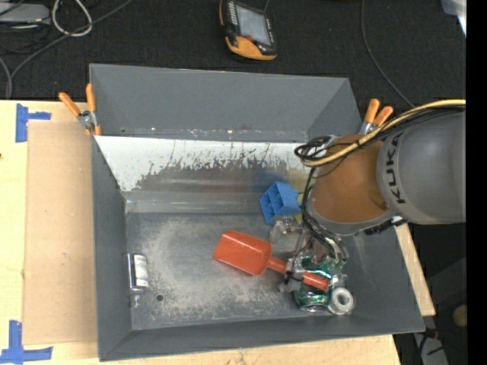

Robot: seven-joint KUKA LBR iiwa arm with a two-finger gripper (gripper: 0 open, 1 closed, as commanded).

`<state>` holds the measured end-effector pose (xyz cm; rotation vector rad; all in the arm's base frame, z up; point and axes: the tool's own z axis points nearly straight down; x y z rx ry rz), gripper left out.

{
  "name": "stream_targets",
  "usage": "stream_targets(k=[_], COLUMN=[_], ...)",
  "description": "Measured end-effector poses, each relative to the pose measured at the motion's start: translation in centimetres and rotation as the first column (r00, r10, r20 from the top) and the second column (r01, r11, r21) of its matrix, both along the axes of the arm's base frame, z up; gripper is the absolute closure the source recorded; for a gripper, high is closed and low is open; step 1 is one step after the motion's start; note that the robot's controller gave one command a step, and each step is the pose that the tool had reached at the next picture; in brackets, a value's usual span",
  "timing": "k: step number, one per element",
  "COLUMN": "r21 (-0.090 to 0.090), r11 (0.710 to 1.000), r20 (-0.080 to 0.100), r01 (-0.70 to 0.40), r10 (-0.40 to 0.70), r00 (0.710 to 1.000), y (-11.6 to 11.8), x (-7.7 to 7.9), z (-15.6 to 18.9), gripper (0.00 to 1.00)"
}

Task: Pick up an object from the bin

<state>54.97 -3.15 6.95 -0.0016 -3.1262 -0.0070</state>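
Note:
My gripper (291,243) hangs low in the bin's right part, under the arm's orange cover. It is right beside the handle end of an orange-red scoop (243,253), which lies on the floor with its cup toward the left. Just below and right of the gripper lies a crushed green can (318,286) with a silver ring end. A blue plastic block (278,201) rests against the back wall, just above and left of the gripper. The gripper's lower end is hidden among the scoop handle and the can.
A small silver cylinder (138,271) lies alone near the bin's left wall. The arm and its cables come in from the right, over the bin's right rim.

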Motion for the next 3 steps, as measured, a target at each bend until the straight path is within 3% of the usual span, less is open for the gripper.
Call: stream_targets(k=[1,2,3], r21=[0.0,0.002,0.003], r11=[1.0,1.0,1.0], r20=[0.0,-0.003,-0.001], r01=[0.001,0.01,-0.003], r10=[-0.001,-0.01,0.003], r00=[1.0,1.0,1.0], y=[0.0,-0.6,-0.5], x=[0.0,-1.5,-1.2], z=[0.0,0.0,0.0], gripper=[0.0,0.0,0.0])
